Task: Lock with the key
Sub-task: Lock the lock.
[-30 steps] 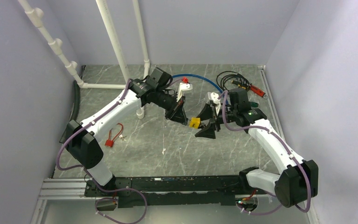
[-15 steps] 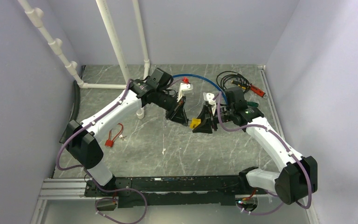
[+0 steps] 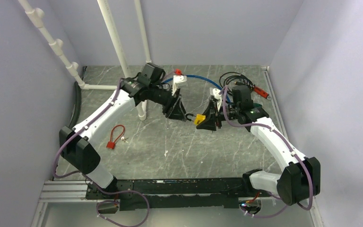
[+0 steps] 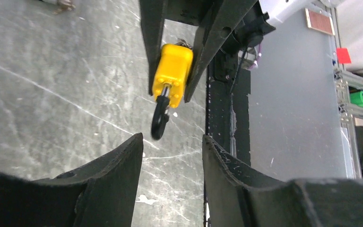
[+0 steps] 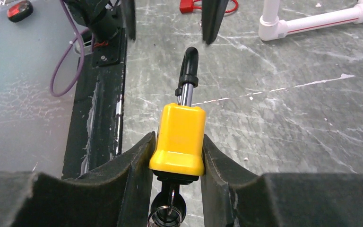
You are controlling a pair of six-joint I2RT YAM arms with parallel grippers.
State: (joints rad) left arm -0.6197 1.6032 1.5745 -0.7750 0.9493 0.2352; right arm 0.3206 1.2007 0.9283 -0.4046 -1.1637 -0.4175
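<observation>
Pipework of white PVC stands far to the left of the yellow padlock. Nearer us on the marbled table lies a red cable lock, well apart from both arms. Next comes the left gripper, its fingers about half open with nothing between them and aimed straight at the padlock, near it but not touching. The padlock hangs in the air between the two arms, clear of the table. Its long axis runs from one gripper to the other, and its black shackle points at the left gripper; the shackle looks raised out of the body. To the padlock's right, the right gripper grips the yellow body by its flat sides. The key sits in the end of the padlock away from the left arm, with its ring tucked back between the right fingers. We judge the left gripper is the one free to act, and the shackle end is what it meets first. The key lies beyond the body, hemmed in by the right fingers, so reaching it would be awkward. Farther right of the padlock, toward the back wall, a blue cable, a coil of black cables and a red-handled tool lie out of the way.
</observation>
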